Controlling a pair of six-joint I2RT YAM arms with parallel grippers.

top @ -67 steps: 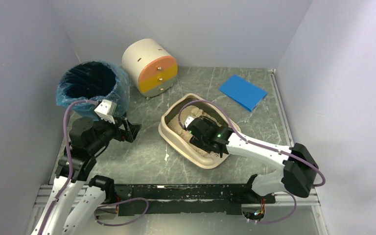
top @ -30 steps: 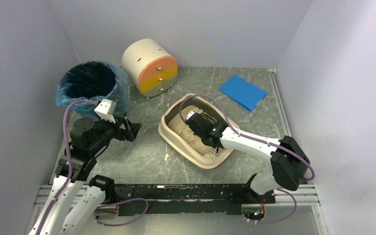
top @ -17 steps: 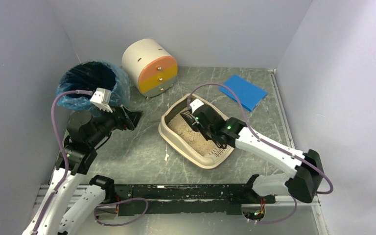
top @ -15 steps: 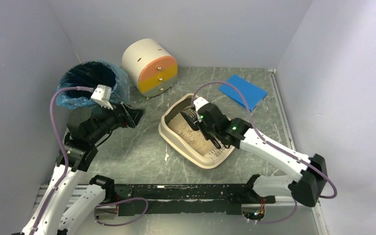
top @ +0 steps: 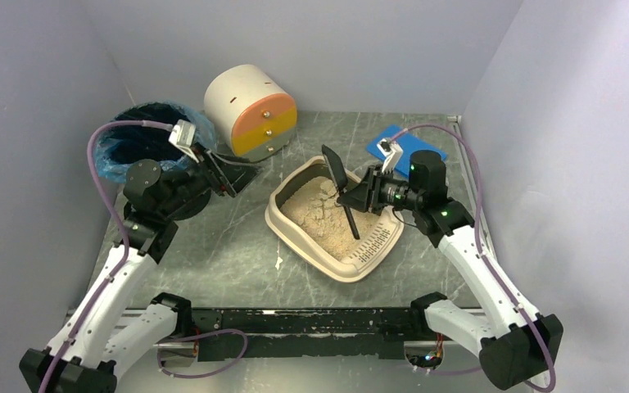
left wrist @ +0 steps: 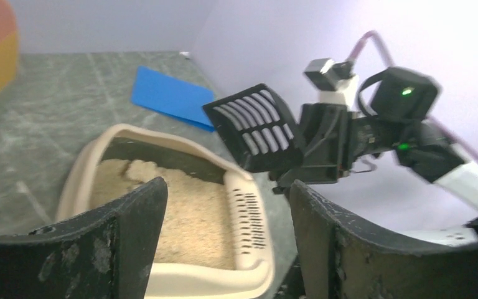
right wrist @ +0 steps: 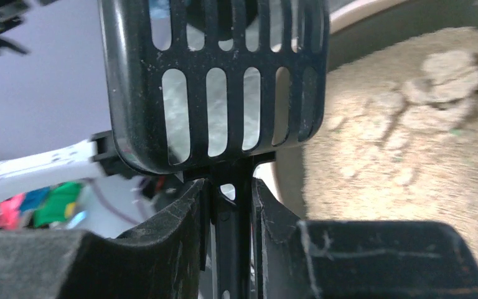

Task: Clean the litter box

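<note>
Right claw point(top: 359, 195) is clamped on the handle of a black slotted scoop point(top: 334, 166), gripping just under the scoop head. The head is tipped up on the claw's far-left side and the handle tail hangs down below it. Can't tell if the tail tip touches the litter.

The litter box point(top: 282, 223) sits directly under that claw and runs out to its near left, with the slotted ledge at the near-right end. Tan litter point(top: 328, 225) fills it, with lumps point(right wrist: 448, 68) piled toward the far end beyond the scoop head.

Left claw point(top: 242, 174) hangs off the box's far-left corner, clear of the rim. Its jaws are apart with nothing between them, and it points across at the scoop.

A black bin with a blue liner point(top: 131, 143) is just behind the left claw. A white drawer unit with orange and yellow fronts point(top: 250, 110) stands just beyond that claw. A blue flat pad point(top: 414, 160) lies on the table point(top: 237, 237) behind the right claw's wrist.
</note>
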